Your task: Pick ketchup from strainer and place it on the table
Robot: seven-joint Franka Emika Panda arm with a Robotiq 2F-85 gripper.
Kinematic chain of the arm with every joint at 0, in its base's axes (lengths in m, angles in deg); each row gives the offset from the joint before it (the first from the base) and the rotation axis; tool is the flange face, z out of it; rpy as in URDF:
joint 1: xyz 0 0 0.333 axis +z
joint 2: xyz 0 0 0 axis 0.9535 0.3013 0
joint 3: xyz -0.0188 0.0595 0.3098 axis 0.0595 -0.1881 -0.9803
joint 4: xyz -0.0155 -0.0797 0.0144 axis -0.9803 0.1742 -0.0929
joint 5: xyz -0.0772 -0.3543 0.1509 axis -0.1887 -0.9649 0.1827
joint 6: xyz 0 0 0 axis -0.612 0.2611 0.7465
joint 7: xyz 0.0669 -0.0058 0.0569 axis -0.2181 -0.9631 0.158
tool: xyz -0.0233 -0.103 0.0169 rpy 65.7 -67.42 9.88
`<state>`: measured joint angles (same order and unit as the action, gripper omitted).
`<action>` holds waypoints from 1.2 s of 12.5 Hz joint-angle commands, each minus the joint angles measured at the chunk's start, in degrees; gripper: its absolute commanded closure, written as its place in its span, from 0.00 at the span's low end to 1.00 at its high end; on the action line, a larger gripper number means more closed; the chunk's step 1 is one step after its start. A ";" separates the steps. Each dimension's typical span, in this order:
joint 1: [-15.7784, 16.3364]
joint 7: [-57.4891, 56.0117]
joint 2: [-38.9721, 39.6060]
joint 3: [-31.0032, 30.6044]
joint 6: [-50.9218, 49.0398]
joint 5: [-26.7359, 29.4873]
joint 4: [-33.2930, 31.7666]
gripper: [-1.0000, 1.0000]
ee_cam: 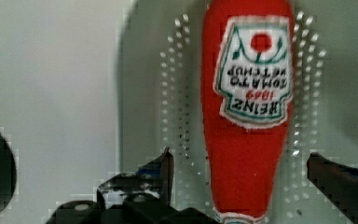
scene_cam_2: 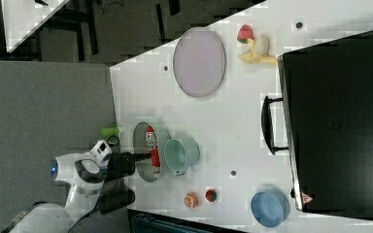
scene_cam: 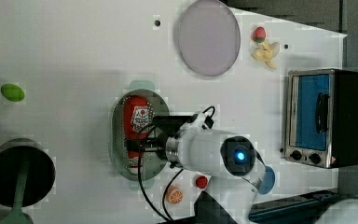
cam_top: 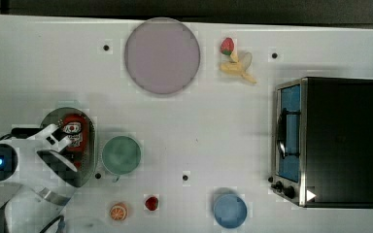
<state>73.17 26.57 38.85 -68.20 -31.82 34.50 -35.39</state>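
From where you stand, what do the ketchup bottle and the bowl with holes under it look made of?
The ketchup looks soft, perhaps felt or plush: its matte red surface and the label's fuzzy stitched edge suggest fabric, not glossy plastic. The strainer looks like smooth, pale green moulded plastic, with neat rows of punched holes and a faint sheen.

Strainer: your ketchup lies inside the strainer on the worktop.
Cup: you'll find the cup just beside the strainer, on the top view's right.
Tool: your tool straddles the ketchup's neck.
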 commanded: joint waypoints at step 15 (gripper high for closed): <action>1.18 9.52 -1.12 -0.33 -4.04 -3.06 5.36 0.40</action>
<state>74.63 33.42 42.77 -65.77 -35.73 30.19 -32.59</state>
